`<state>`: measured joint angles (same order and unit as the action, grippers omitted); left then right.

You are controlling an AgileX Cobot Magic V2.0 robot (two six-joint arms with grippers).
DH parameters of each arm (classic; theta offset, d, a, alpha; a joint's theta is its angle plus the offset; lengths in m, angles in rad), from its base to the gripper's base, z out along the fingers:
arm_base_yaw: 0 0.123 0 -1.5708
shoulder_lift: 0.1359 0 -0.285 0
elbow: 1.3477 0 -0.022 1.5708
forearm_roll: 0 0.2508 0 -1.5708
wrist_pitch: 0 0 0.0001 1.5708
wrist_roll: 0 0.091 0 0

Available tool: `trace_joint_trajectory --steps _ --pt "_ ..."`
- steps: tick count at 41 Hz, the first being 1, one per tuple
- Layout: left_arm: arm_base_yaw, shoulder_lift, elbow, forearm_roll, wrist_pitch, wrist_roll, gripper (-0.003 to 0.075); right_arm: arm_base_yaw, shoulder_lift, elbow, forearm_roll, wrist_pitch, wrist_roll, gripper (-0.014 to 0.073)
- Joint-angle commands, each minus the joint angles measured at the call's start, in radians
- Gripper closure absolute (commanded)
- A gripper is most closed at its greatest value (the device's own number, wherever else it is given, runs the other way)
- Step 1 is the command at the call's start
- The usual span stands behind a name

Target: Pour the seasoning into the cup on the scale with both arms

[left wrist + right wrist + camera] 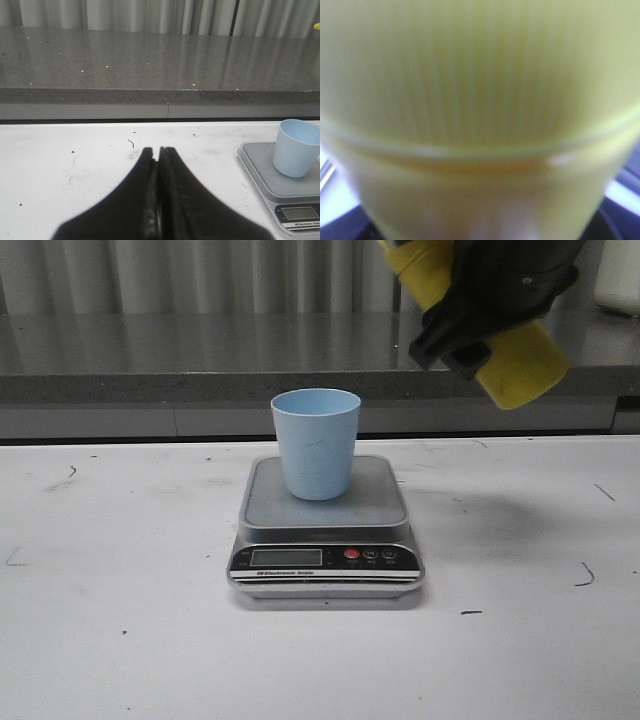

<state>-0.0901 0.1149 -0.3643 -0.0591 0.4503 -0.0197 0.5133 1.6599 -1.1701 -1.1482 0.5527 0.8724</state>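
In the front view, the yellow bottle [520,365] is held tilted by the right gripper [480,315], above and to the right of the cup [316,443] on the scale [325,530]. Seasoning could be spilled beside the cup, because the nozzle is cut off from view. In the left wrist view, the left gripper [159,165] is seen pressed together, empty, well apart from the cup. In the right wrist view, only the bottle is seen, blurred, clamped between the fingers.

Yellow seasoning bottle [520,365]; pale blue cup [316,443]; silver-grey scale [325,540] with black panel, red button; white bench [120,640].
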Motion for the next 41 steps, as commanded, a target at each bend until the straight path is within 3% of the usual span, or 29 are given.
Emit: trace_joint_trajectory --steps 1,8,15,32,41 --pt "0.000 0.009 -0.025 -0.010 -0.082 -0.006 0.0740 -0.044 -0.096 -0.037 -0.076 -0.043 0.088 0.0265" --pt "0.000 0.009 -0.025 -0.010 -0.082 -0.006 0.0740 -0.120 -0.140 -0.032 -0.057 -0.096 0.172 0.0265" --pt "0.000 0.009 -0.025 -0.010 -0.082 -0.006 0.0740 -0.171 -0.155 -0.032 -0.019 -0.112 0.174 0.0265" --pt "0.000 0.009 -0.025 -0.010 -0.082 -0.006 0.0740 -0.228 -0.168 0.069 -0.010 -0.161 0.231 0.0265" --pt "0.000 0.009 -0.025 -0.010 -0.082 -0.006 0.0740 -0.234 -0.224 0.135 -0.010 -0.260 0.269 0.0265"
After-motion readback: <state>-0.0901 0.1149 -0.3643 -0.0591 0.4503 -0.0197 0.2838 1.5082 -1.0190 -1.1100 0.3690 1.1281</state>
